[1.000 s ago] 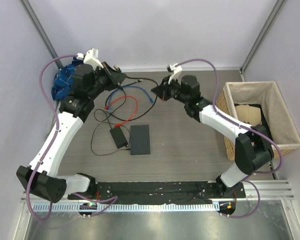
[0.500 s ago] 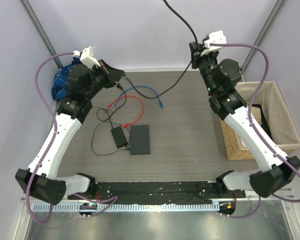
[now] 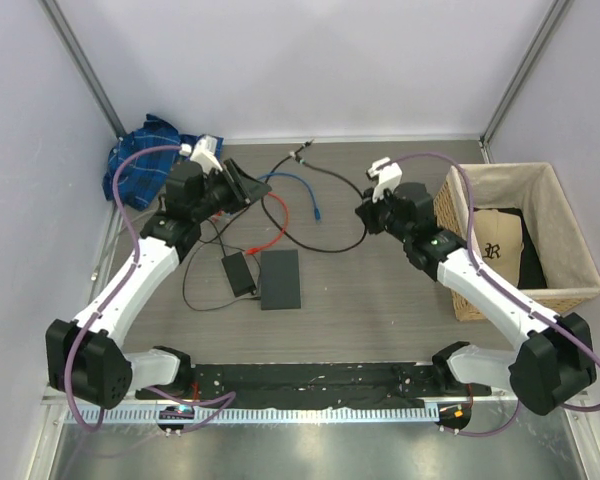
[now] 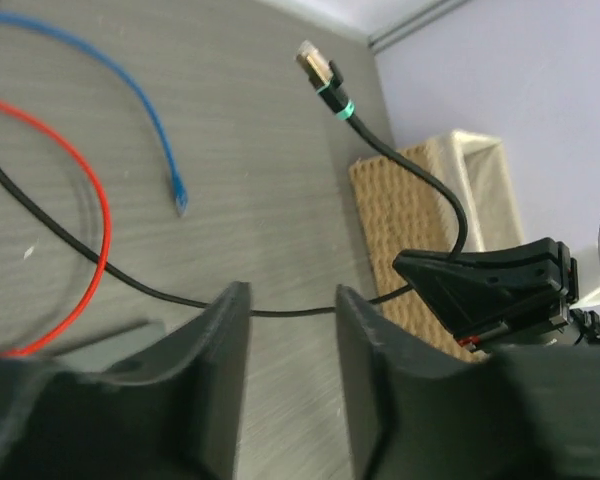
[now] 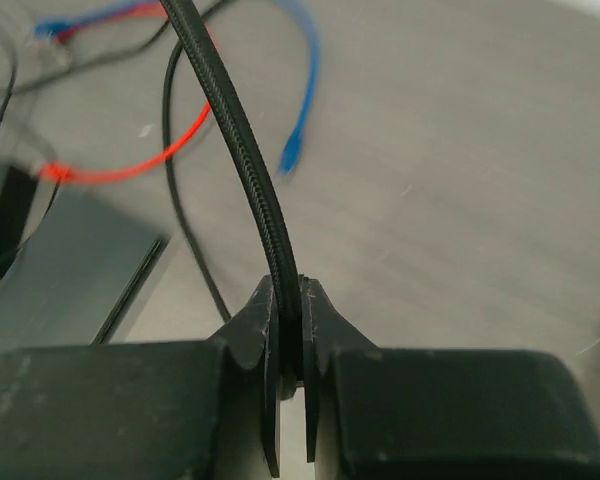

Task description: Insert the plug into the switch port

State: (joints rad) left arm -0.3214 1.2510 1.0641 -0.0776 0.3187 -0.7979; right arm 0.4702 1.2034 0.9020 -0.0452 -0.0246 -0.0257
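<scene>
Black braided cable (image 5: pixel 242 170) is pinched in the right gripper's (image 5: pixel 290 330) closed jaws. The left gripper (image 4: pixel 290 300) stands partly open and empty. The cable's gold-tipped plug (image 4: pixel 313 65) is in the air above the grey wood-grain table (image 4: pixel 260 200) ahead of it. The flat dark grey switch box (image 3: pixel 280 279) rests nearer the bases than either gripper.

Braided matt black cable (image 5: pixel 245 170), woven wicker basket (image 3: pixel 500 173), grey wood-grain table (image 3: pixel 380 300).

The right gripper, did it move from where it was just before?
Yes. The right gripper came down and toward the near edge: it was up by the back wall, past the basket; now it is beside the basket's far-left corner.
</scene>
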